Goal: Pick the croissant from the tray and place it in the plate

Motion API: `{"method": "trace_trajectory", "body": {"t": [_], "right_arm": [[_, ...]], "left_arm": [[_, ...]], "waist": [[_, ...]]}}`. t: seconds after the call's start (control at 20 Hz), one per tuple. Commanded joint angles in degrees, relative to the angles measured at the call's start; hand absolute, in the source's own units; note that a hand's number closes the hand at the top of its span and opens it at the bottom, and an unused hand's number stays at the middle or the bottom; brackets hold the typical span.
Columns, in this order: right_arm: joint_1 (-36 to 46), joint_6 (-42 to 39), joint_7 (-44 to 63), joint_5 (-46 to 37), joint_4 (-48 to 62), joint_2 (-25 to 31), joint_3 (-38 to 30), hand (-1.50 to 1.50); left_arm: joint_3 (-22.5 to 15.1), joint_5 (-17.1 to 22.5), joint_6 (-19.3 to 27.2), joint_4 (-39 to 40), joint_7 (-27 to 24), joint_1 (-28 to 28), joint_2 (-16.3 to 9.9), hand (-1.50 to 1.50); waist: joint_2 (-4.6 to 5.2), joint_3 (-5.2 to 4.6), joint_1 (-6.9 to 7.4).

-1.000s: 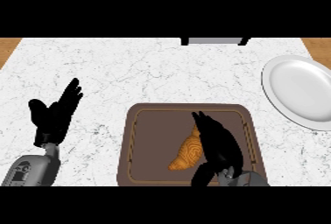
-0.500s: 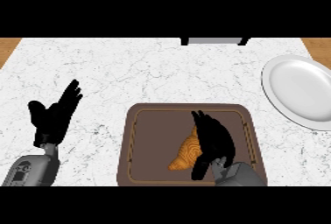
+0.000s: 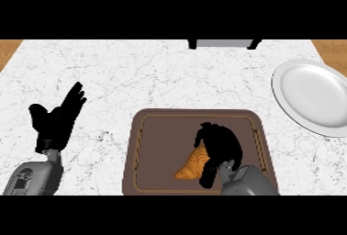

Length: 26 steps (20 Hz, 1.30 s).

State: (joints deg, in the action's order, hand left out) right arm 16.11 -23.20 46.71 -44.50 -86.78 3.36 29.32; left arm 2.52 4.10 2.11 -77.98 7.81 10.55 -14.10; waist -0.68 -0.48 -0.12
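Note:
A golden-brown croissant (image 3: 193,165) lies in the brown tray (image 3: 152,137) at the counter's front middle. My right hand (image 3: 221,146) sits over the croissant's right side, fingers curled down around its upper end and thumb beside its lower end, so much of the pastry is hidden. The white plate (image 3: 315,96) stands at the right edge of the counter, apart from the tray. My left hand (image 3: 57,120) rests open at the left, fingers up, away from the tray.
The white marbled counter (image 3: 169,73) stretches behind the tray. A dark object with a grey top (image 3: 224,43) stands at the counter's far edge. Wooden floor (image 3: 8,48) shows past the far corners.
My right hand's fingers, straight over the tray before, have curled down around the croissant. The left hand has not moved.

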Motion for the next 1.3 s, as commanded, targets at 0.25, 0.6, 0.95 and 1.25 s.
{"method": "trace_trajectory", "body": {"t": [0.25, 0.6, 0.95, 1.25], "right_arm": [[5.72, 6.57, -6.91, 0.16, 10.93, -3.23, -5.00, 1.50], [22.13, 21.67, -11.48, -1.75, 27.16, 1.63, -21.32, 1.50], [30.50, 37.71, -7.82, -15.54, 28.94, 6.33, -20.07, 1.50], [33.27, 46.85, 3.72, -27.94, 30.50, 7.94, -20.13, 1.50]], "left_arm": [[1.35, -0.35, -0.61, 2.56, -0.89, 2.35, 0.52, 0.00], [-1.46, -0.84, -1.08, -1.76, 1.50, 1.81, 1.61, 0.00], [-1.15, -1.78, 0.15, -1.87, 1.98, 1.22, 1.61, 0.00], [-1.15, -2.91, 1.93, -1.35, 0.76, -0.17, 2.92, 0.00]], "waist": [[0.94, 0.49, 0.50], [1.68, 0.57, 2.92], [1.10, 0.48, 1.78], [0.78, 0.43, 0.66]]}}
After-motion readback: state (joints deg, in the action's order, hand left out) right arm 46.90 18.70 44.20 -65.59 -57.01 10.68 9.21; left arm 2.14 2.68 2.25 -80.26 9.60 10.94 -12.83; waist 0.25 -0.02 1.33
